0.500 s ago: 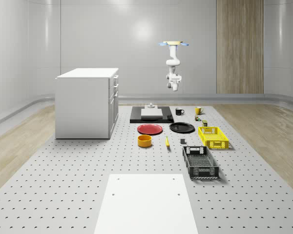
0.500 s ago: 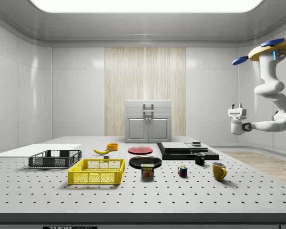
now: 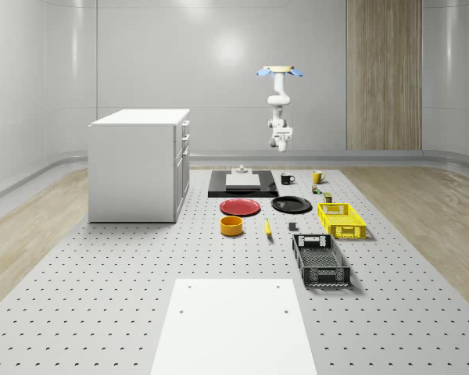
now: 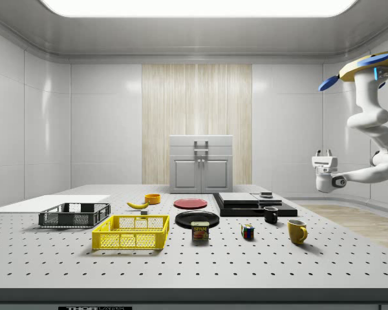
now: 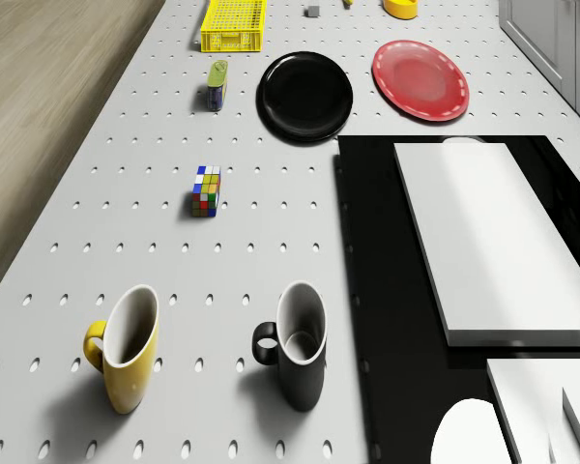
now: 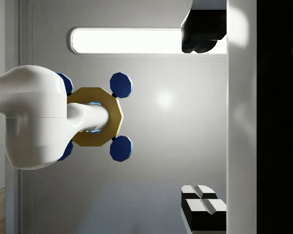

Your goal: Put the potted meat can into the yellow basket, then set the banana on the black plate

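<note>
Nothing is held — the open claw (image 4: pixel 322 155) has tipped upward, hovering well away from the blue potted meat can (image 4: pixel 200 231) — approach unstarted.

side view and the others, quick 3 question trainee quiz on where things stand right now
1. True or false: the potted meat can lies inside the yellow basket.
2. The banana rests on: A) the black plate, B) the table, C) the red plate.
3. The drone hovers high by the table end where the yellow mug stands. Does its gripper hold anything?

Key: 1 false, it stands beside the basket. 2 B. 3 no, it is open and empty.
</note>
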